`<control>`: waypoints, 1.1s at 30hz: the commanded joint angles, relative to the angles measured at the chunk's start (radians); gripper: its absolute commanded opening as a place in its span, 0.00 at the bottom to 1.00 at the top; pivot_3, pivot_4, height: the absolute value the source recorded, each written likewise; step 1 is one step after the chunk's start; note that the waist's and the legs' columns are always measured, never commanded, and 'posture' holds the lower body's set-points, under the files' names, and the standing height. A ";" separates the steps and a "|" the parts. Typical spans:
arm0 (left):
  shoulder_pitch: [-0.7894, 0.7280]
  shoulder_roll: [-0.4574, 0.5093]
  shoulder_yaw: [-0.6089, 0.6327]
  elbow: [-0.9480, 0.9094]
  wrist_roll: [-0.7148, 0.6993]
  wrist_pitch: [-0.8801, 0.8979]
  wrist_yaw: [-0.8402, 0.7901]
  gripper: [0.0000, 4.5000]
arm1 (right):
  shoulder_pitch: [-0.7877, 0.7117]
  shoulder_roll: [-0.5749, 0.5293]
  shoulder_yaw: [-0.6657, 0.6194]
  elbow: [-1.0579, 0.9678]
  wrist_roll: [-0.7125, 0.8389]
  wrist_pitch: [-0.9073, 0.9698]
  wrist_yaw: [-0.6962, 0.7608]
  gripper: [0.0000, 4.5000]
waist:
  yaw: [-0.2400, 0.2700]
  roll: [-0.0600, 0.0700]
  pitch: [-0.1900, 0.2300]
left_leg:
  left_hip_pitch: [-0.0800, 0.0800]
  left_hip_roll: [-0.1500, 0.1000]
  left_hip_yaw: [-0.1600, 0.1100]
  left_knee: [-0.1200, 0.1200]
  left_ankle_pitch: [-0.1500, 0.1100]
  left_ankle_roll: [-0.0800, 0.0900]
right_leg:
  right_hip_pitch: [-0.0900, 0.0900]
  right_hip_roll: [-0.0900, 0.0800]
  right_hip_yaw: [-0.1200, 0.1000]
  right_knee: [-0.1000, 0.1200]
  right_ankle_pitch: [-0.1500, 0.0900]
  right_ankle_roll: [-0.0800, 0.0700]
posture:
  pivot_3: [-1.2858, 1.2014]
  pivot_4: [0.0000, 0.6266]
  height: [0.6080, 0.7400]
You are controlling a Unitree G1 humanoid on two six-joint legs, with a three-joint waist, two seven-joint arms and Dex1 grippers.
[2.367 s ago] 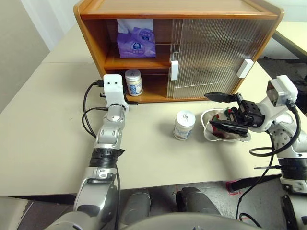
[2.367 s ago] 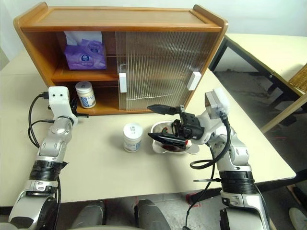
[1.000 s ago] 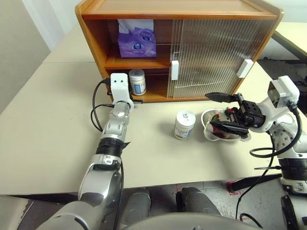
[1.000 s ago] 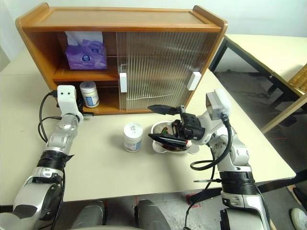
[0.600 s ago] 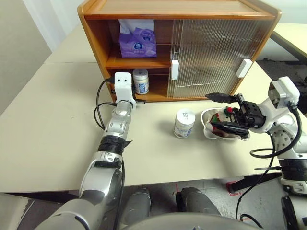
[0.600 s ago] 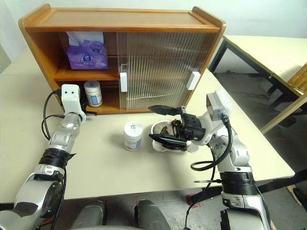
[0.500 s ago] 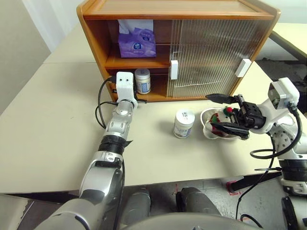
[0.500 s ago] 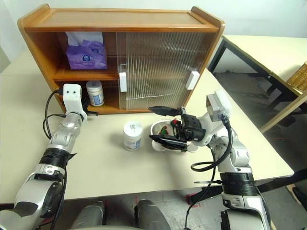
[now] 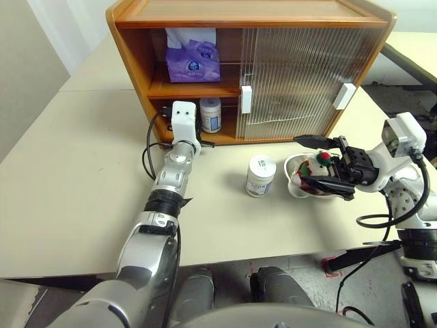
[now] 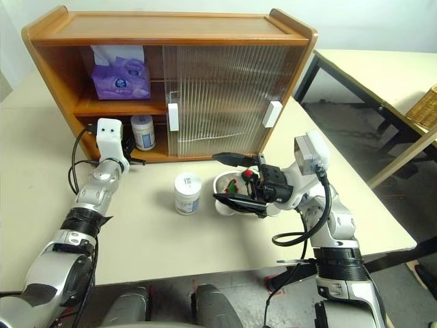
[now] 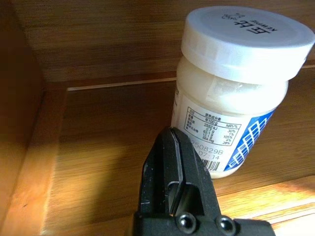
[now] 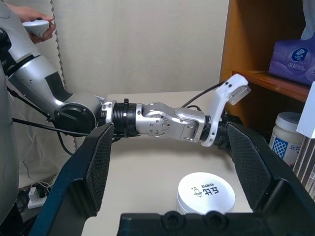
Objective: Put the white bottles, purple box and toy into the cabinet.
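The wooden cabinet stands at the back of the table, its left side open. The purple box lies on the upper shelf. One white bottle stands on the lower shelf. My left gripper is shut, reaching into that shelf, with its tip close beside this bottle. The other white bottle stands on the table in front of the cabinet. The toy lies in a white bowl to its right. My right gripper is open, with nothing in it, over the bowl.
Ribbed sliding doors with white handles cover the cabinet's middle and right. A second table stands at the far right. A person's hand holding a controller shows in the right wrist view.
My left arm has moved to the right along the lower shelf, and the bottle there has slid right toward the door. The right arm has stayed still.
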 commanded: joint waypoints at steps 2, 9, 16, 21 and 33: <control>-0.029 -0.010 -0.017 0.052 -0.001 -0.024 -0.021 0.00 | 0.004 -0.010 -0.016 -0.002 -0.012 -0.007 -0.001 1.00 | 0.000 0.000 0.000 | 0.000 0.000 0.000 0.000 0.000 0.000 | 0.000 0.000 0.000 0.000 0.000 0.000 | 0.48 0.06 1.00; -0.060 -0.028 -0.028 0.103 0.002 -0.049 -0.046 0.00 | 0.007 -0.010 -0.019 -0.007 -0.010 -0.007 -0.006 1.00 | 0.000 0.000 0.000 | 0.000 0.000 0.000 0.001 0.000 0.000 | 0.000 0.000 0.000 0.000 0.000 0.001 | 0.48 0.06 1.00; -0.087 -0.036 -0.039 0.145 0.002 -0.068 -0.061 0.00 | 0.008 -0.011 -0.018 -0.023 -0.008 0.001 -0.019 1.00 | -0.003 0.000 0.000 | 0.000 0.000 0.000 0.001 0.000 0.001 | 0.000 0.000 0.000 0.000 0.001 0.002 | 0.48 0.06 1.00; -0.072 -0.024 -0.035 0.110 -0.002 -0.064 -0.064 0.00 | 0.012 -0.014 -0.016 -0.030 -0.008 0.012 -0.036 1.00 | -0.004 0.000 0.000 | 0.000 0.000 0.000 0.001 0.001 0.001 | 0.000 0.000 0.000 0.000 0.001 0.003 | 0.48 0.06 1.00; 0.240 0.086 -0.013 -0.373 -0.151 0.047 -0.287 0.58 | 0.021 -0.021 -0.026 -0.034 -0.020 0.032 -0.113 1.00 | -0.010 0.001 -0.001 | 0.000 0.000 0.001 0.001 0.001 0.001 | 0.000 0.000 0.000 0.000 0.001 0.002 | 0.49 0.06 1.00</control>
